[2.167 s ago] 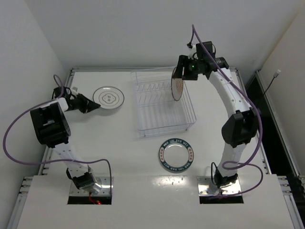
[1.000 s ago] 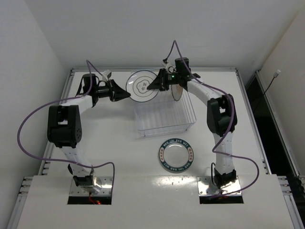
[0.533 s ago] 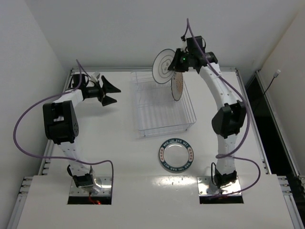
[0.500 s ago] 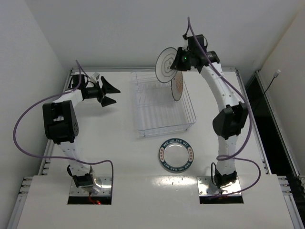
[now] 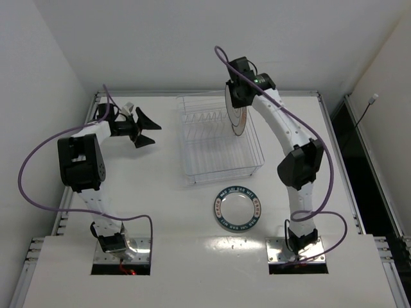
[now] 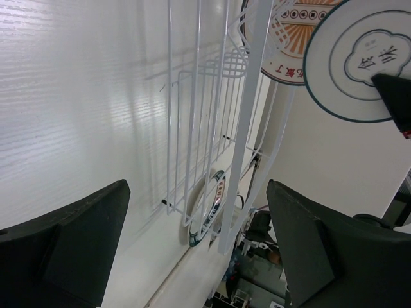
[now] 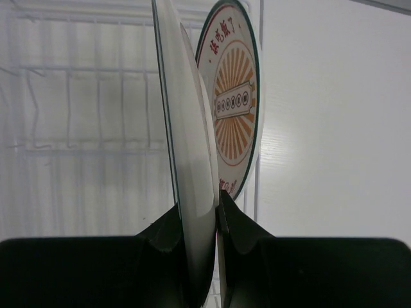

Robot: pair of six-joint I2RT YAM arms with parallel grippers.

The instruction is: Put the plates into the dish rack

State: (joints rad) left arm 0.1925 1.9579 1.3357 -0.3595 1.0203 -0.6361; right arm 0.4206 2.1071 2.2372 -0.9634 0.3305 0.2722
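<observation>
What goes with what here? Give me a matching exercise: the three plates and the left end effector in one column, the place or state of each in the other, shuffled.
Column one
1. orange-striped plate
2. ringed plate
3. blue-rimmed plate
4. left end effector

Column two
A. lying flat on the table, on the near side of the rack
B. open, holding nothing
C. standing on edge in the rack
D. clamped edge-on in the right end effector

Pairs: 1-C, 2-D, 3-A, 4-B
</observation>
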